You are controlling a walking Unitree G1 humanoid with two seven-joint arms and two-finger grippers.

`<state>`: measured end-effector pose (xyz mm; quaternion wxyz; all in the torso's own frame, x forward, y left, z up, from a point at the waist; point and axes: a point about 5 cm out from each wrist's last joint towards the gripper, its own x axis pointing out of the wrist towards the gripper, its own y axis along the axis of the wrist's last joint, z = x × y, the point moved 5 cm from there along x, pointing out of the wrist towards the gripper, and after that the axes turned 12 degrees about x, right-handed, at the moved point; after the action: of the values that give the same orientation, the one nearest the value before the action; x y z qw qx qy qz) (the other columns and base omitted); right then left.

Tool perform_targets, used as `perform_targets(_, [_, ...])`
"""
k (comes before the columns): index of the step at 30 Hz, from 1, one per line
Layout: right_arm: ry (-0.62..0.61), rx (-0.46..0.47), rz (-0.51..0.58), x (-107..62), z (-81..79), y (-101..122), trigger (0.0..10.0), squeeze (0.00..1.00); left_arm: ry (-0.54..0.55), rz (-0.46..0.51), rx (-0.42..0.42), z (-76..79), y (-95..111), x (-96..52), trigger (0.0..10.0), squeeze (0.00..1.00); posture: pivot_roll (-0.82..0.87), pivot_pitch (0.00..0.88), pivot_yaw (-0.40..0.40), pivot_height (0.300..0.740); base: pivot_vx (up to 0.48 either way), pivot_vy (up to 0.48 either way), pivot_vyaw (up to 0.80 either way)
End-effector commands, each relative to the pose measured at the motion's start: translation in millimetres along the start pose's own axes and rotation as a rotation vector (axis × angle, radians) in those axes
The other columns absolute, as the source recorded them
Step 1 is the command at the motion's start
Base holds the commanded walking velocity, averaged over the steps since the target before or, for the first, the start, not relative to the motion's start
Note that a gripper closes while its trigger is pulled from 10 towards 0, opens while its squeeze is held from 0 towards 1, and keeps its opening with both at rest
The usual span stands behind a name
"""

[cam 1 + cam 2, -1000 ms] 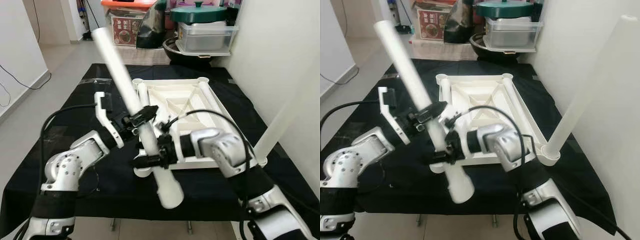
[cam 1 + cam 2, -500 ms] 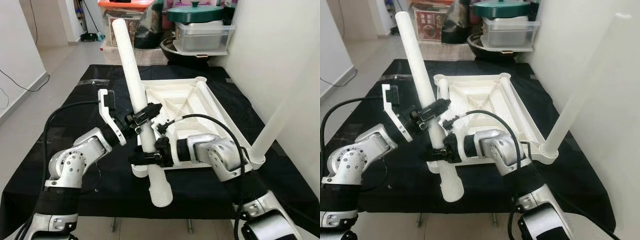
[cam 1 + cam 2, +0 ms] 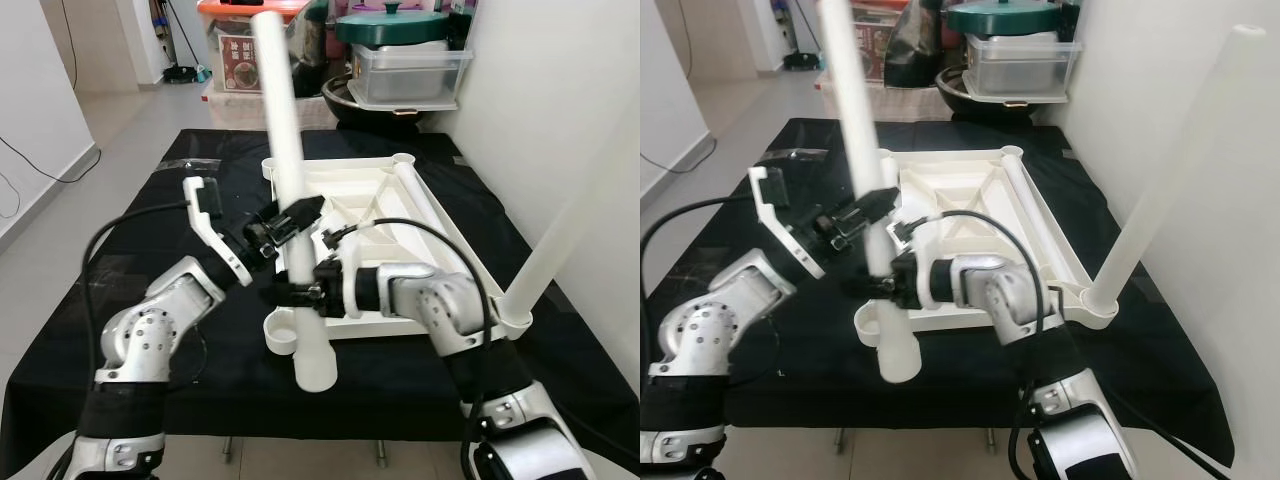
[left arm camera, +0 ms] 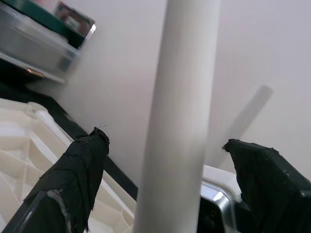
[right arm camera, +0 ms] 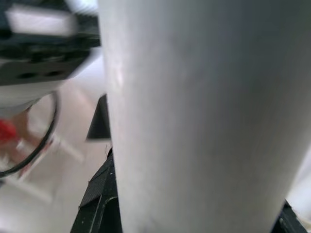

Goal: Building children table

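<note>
While both my arms reach in over the black cloth (image 3: 120,250), I hold a long white table leg (image 3: 290,190) almost upright between them, its top leaning slightly toward 11 o'clock. My left gripper (image 3: 292,216) sits at mid-height on the leg with a finger (image 4: 73,179) on either side; whether the fingers press the leg I cannot tell. My right gripper (image 3: 292,293) is pinched on the leg just below it. The leg's wide lower end hangs at 6 o'clock, just beside the near-left corner socket (image 3: 283,335) of the upturned white tabletop (image 3: 400,215). Another white leg (image 3: 1160,190) stands in the near-right corner socket at 4 o'clock, tilted against the wall. Storage boxes (image 3: 410,70) sit at 12 o'clock beyond the cloth.
</note>
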<state>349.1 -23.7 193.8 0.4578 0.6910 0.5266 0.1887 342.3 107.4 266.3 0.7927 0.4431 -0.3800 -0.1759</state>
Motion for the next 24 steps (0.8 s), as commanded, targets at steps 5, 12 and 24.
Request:
perform_targets(5, [-0.088, 0.068, 0.131, -24.0, 21.9, 16.5, 0.0, 0.0, 0.034, 0.121, -0.004, 2.7, 34.2, -29.0, 10.0, 0.0, 0.04, 0.0, -0.033, 0.74, 0.0, 0.0, 0.0])
perform_targets(12, [-0.322, 0.078, 0.38, -54.2, 62.0, 69.8, 0.0, 0.0, 0.004, 0.128, 0.011, 21.4, 34.6, -39.7, 10.0, 0.0, 0.06, 0.0, -0.051, 0.74, 0.0, 0.0, 0.0])
perform_targets(24, [-0.33, 0.023, 0.743, -74.4, 32.9, 158.5, 0.0, 0.0, 0.032, -0.161, 0.103, 23.5, -27.2, -51.7, 10.0, 0.0, 0.07, 0.0, -0.058, 0.74, 0.0, 0.0, 0.0])
